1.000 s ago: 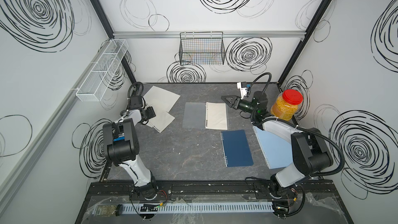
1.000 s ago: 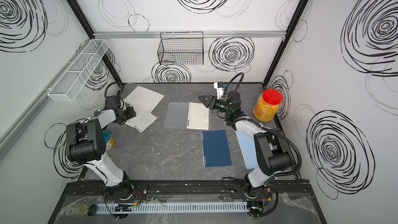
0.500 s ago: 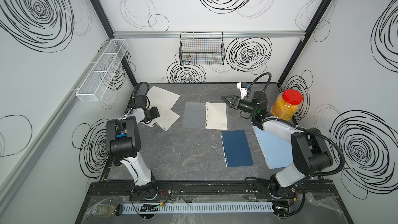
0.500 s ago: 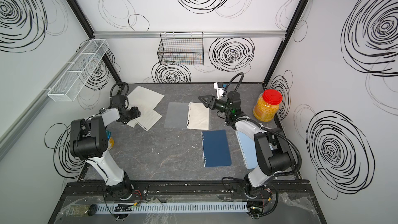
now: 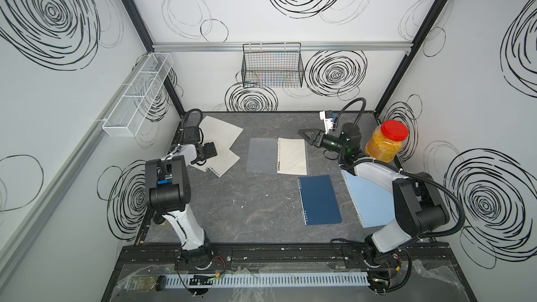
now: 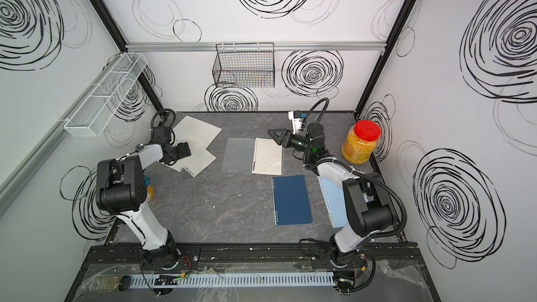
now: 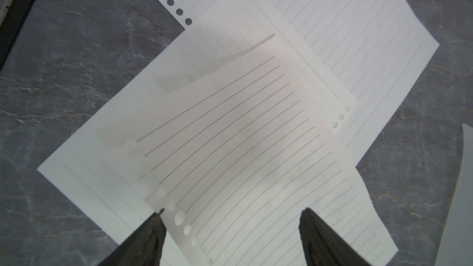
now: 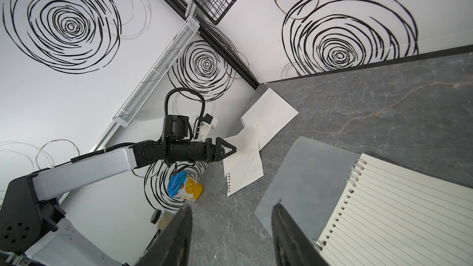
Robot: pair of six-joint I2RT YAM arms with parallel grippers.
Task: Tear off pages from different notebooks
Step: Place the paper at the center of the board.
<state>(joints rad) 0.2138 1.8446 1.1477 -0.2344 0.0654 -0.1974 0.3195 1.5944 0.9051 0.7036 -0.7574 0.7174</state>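
Three notebooks lie on the dark table. The frosted clear-cover one (image 5: 292,156) is open, with lined paper up and its cover (image 5: 261,155) flat beside it. The navy one (image 5: 319,200) and the light blue one (image 5: 366,199) are closed. Loose pages (image 5: 222,132) overlap at the back left. My left gripper (image 5: 210,150) hovers open over them. In the left wrist view its jaws (image 7: 233,212) stand wide apart, and the topmost page (image 7: 243,162) shows blurred between them, its punched edge by one finger (image 7: 153,234). My right gripper (image 5: 305,135) hangs open and empty beside the open notebook (image 8: 399,213).
A red-lidded jar (image 5: 385,143) stands at the back right, close to my right arm. A black wire basket (image 5: 273,65) hangs on the back wall and a white mesh shelf (image 5: 136,94) on the left wall. A small snack can (image 6: 149,193) sits by the left arm's base.
My left gripper nudged a page a little to the right on the loose pile and its jaws have opened wider. The right arm has not moved.
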